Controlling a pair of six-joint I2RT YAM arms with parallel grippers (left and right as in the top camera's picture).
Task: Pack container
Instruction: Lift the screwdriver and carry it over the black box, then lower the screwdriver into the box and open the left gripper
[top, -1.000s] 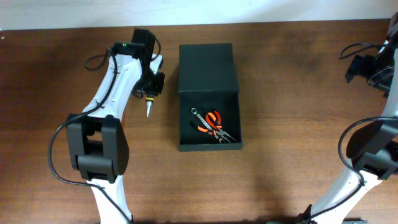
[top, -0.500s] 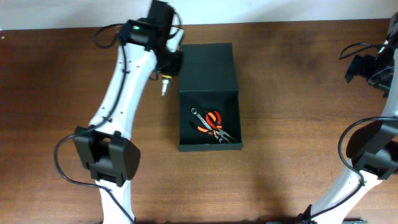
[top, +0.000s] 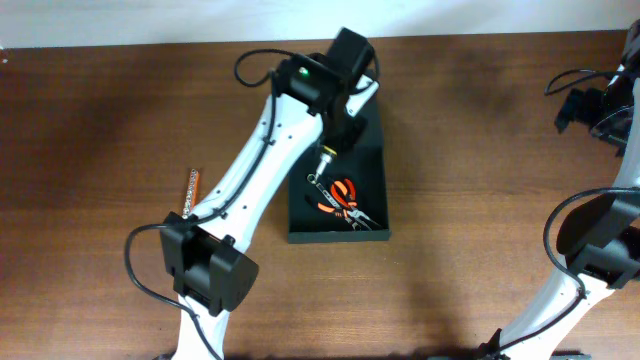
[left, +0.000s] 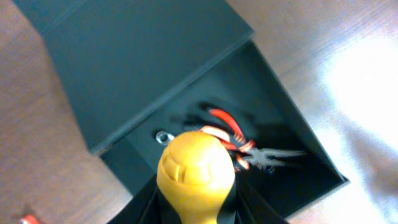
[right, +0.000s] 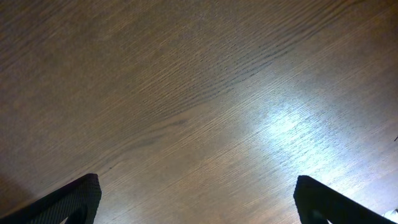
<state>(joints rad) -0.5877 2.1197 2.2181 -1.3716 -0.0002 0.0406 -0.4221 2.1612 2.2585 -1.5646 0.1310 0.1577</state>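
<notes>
The container (top: 370, 165) is a dark matte box on the wooden table, its flap lid (left: 137, 62) folded open at the back. Orange-handled pliers (top: 342, 198) and a small wrench (top: 314, 181) lie inside it. My left gripper (top: 335, 135) is over the box's back edge, shut on a yellow-handled screwdriver (left: 196, 177). The screwdriver's tip (top: 322, 160) points down into the box. My right gripper (right: 199, 208) stands open over bare wood at the far right, holding nothing.
A small orange tool (top: 190, 186) lies on the table left of the left arm. The right arm (top: 600, 110) stays at the table's right edge, well away from the box.
The left arm swung right with the screwdriver, from beside the box's left wall to over its opening. The orange tool on the table came into view. The right arm is still.
</notes>
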